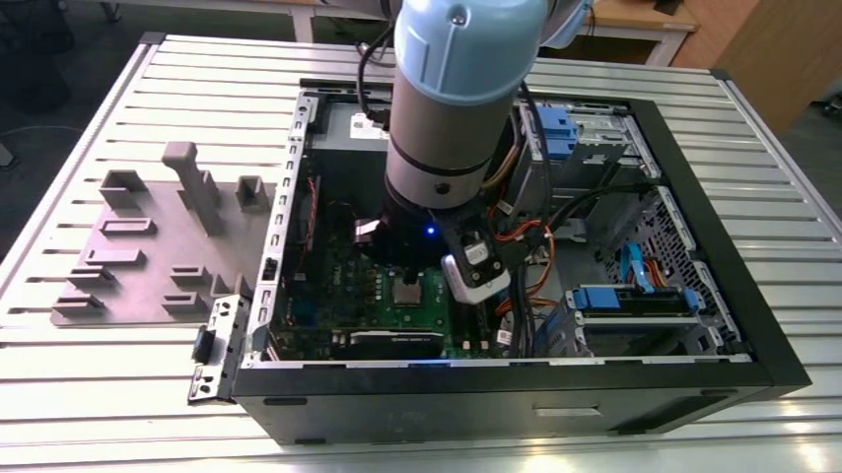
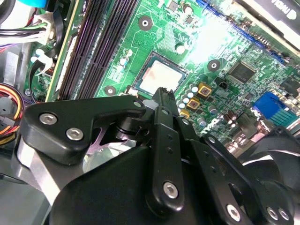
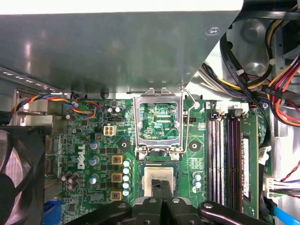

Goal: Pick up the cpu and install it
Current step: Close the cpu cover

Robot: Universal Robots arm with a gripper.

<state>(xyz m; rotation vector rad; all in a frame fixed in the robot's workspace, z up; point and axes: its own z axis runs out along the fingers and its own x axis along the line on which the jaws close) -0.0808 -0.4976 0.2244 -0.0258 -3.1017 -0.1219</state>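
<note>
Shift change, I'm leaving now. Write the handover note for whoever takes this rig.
Gripper: fingers shut, nothing seen between them. The tips are just over the cpu; contact cannot be told.
Cpu: lying flat in its socket on the motherboard, inside the open computer case.
Done: the cpu looks placed in the socket.
Left: the socket bracket stands open, not yet closed over the cpu.

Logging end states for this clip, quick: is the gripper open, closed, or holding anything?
Gripper: closed, fingertips together, holding nothing, poised right over the cpu.
</note>
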